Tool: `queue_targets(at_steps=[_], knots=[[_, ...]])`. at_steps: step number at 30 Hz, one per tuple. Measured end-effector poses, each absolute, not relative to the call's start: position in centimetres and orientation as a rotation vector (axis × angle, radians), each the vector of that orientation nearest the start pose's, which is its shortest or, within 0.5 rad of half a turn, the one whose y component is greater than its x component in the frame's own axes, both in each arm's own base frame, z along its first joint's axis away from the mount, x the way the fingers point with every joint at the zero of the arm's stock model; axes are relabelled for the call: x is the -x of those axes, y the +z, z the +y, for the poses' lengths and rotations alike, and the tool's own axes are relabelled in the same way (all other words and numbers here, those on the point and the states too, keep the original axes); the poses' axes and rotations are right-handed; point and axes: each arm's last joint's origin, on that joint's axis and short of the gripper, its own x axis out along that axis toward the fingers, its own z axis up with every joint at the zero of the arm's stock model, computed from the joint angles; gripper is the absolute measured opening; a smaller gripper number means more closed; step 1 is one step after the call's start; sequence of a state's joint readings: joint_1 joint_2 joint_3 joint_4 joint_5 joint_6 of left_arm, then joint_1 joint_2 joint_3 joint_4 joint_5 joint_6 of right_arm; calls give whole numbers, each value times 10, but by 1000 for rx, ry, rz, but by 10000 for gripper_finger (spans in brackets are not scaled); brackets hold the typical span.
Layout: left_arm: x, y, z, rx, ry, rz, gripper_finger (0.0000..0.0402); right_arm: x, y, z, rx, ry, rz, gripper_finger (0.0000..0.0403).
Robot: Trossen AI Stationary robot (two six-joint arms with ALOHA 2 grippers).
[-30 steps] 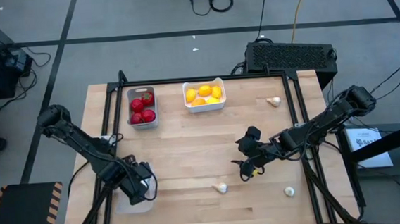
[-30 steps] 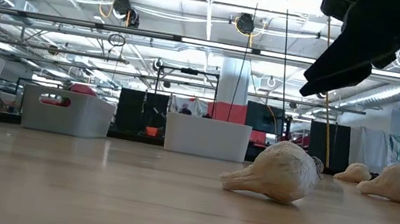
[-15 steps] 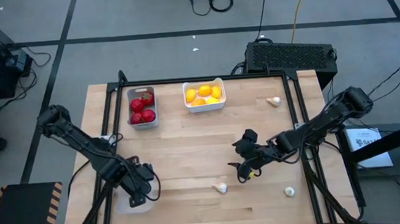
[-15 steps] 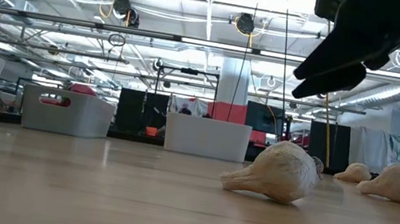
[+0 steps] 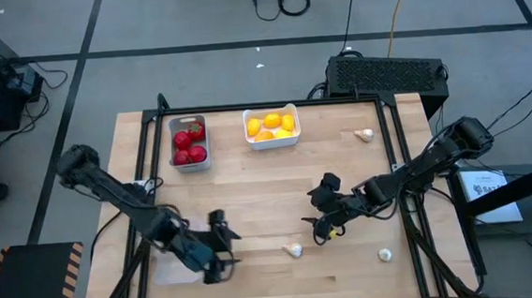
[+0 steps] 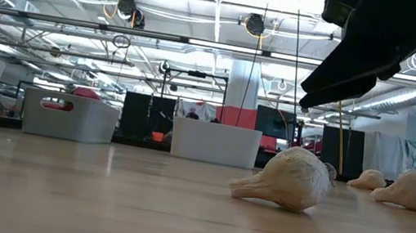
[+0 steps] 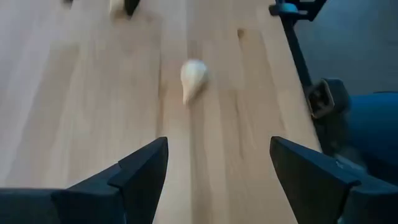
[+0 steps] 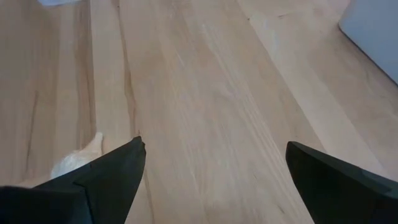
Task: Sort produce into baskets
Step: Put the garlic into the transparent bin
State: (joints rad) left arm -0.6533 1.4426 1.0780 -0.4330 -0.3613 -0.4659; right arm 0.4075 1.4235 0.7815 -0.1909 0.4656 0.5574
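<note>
Since the earlier frames the left gripper (image 5: pixel 220 248) has swung from the lower-left corner rightward along the lower edge of the table (image 5: pixel 250 183), and the right gripper (image 5: pixel 322 222) has crept a little left and down. Left to right in the high view: clear basket (image 5: pixel 175 268) at lower left, mostly under the left arm, contents not visible; grey basket (image 5: pixel 188 142) with tomatoes (image 5: pixel 189 145) at upper left; white basket (image 5: pixel 271 127) with lemons (image 5: pixel 272 125) at upper centre. Left claw released, jaws spread, aimed at the nearest garlic bulb (image 5: pixel 294 250), which lies ahead of its fingers (image 7: pixel 144 174) in the wrist view, not yet between them. Right claw also released, hovering just above and right of the same bulb, whose edge shows beside one finger (image 8: pixel 118 171). Two more bulbs: one at lower right (image 5: pixel 384 253), one at upper right (image 5: pixel 364 135). Judgement: both arms converge on one bulb; only one should take it. Straddle the fat body, not the tapered tip, descend to the wood, then close; the round bulb may roll. The clear basket is its likely home.
</note>
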Motion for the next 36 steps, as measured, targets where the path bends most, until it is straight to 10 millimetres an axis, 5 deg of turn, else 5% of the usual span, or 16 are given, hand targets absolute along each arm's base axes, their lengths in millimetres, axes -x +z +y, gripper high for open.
queue_targets(at_steps=[10, 22, 36], knots=[[-319, 205, -207, -117, -168, 483, 289, -253, 194, 106, -237, -269, 731, 375], [-388, 131, -173, -48, -162, 475, 289, -248, 194, 115, -175, -220, 746, 375], [-402, 108, -163, -22, -234, 563, 289, -254, 194, 102, -148, -254, 746, 375]])
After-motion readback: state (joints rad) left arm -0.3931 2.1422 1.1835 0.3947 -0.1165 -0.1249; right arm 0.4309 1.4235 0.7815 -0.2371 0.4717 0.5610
